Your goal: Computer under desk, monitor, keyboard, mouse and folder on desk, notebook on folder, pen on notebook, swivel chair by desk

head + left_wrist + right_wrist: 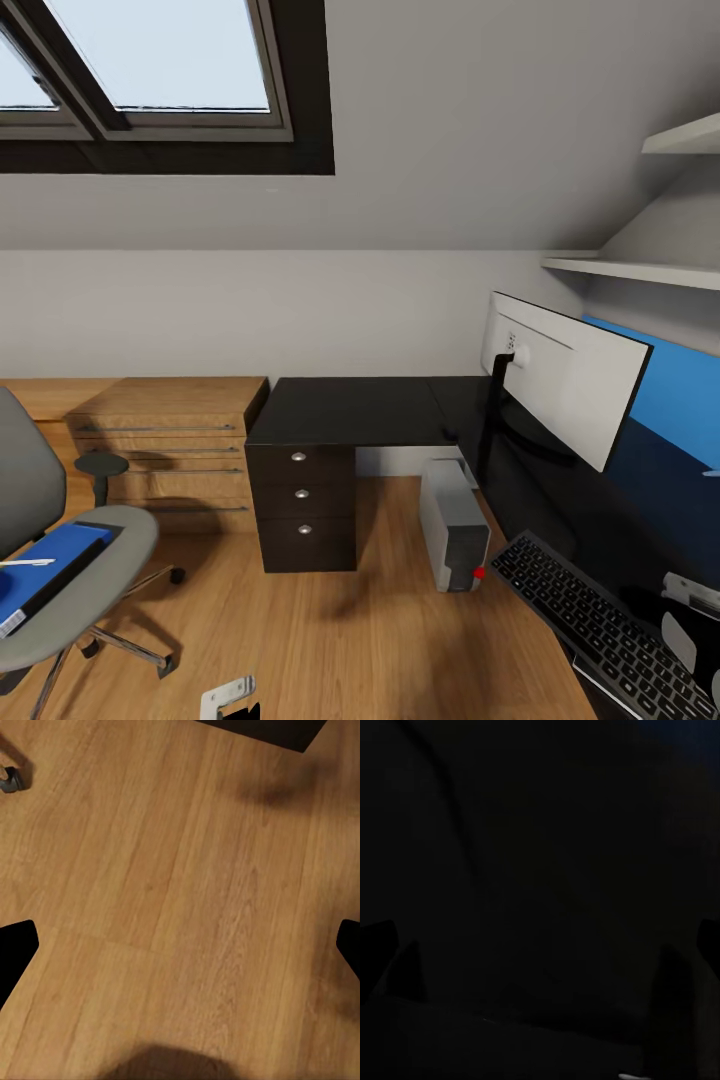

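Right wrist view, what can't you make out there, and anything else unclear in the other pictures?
- Right wrist view: near black; the right end effector shows fingertips apart, surroundings unreadable.
- Head view: slim dark grey keyboard and bright blue flat folder on the grey upholstered swivel chair are cut by the frame edges.
- Head view: white item on the folder, too small to identify.

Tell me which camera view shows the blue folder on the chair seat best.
The head view shows it best: the folder lies flat on the swivel chair seat, with a white object on top. The left wrist view shows wooden floor instead, and the right wrist view is too dark to tell.
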`<state>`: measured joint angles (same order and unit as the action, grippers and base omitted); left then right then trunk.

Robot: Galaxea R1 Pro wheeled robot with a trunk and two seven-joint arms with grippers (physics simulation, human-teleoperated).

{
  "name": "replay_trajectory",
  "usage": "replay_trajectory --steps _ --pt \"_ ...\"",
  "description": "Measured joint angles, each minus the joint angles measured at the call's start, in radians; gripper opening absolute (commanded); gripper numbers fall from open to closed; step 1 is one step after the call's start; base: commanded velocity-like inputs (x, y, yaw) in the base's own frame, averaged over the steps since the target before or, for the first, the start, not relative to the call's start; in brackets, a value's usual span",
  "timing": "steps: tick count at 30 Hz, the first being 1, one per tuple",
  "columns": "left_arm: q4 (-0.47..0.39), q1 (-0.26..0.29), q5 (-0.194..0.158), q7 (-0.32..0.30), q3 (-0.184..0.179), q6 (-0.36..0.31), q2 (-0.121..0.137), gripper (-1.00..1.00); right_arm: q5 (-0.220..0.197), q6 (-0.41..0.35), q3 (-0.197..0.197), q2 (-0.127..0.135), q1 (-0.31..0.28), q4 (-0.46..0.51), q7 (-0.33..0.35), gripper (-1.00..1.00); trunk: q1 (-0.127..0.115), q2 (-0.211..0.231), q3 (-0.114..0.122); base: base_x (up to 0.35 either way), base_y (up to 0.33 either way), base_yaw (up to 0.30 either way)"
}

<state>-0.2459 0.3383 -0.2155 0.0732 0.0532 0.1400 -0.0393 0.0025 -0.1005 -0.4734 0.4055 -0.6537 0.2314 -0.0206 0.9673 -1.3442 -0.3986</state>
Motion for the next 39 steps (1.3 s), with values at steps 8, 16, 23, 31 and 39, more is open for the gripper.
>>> replay_trajectory --steps 8,16,23,31,39 --pt "0.000 0.000 0.000 -0.001 0.000 0.000 -0.001 1.00 0.001 0.000 0.000 -0.002 0.000 0.001 0.001 1.00 0.000 0.000 0.000 0.000 0.000 0.000" --pt "0.000 0.000 -0.001 -0.001 0.000 0.000 -0.001 1.00 -0.001 0.000 0.000 -0.003 0.000 0.002 0.003 1.00 0.000 0.000 0.000 -0.052 0.000 0.000" --pt "0.000 0.000 0.000 -0.001 0.000 0.000 -0.001 1.00 -0.001 0.001 0.001 -0.003 0.000 0.002 0.003 1.00 0.000 0.000 0.000 -0.221 0.000 0.000" --pt "0.000 0.000 0.000 -0.001 0.000 0.000 -0.001 1.00 0.000 0.002 0.001 -0.003 0.000 0.001 0.003 1.00 0.000 0.000 0.000 -0.175 0.000 0.000" --pt "0.000 0.000 0.000 -0.001 0.000 0.001 -0.001 1.00 0.000 0.002 0.001 -0.003 0.000 0.001 0.003 1.00 0.000 0.000 0.000 -0.107 0.000 0.000"
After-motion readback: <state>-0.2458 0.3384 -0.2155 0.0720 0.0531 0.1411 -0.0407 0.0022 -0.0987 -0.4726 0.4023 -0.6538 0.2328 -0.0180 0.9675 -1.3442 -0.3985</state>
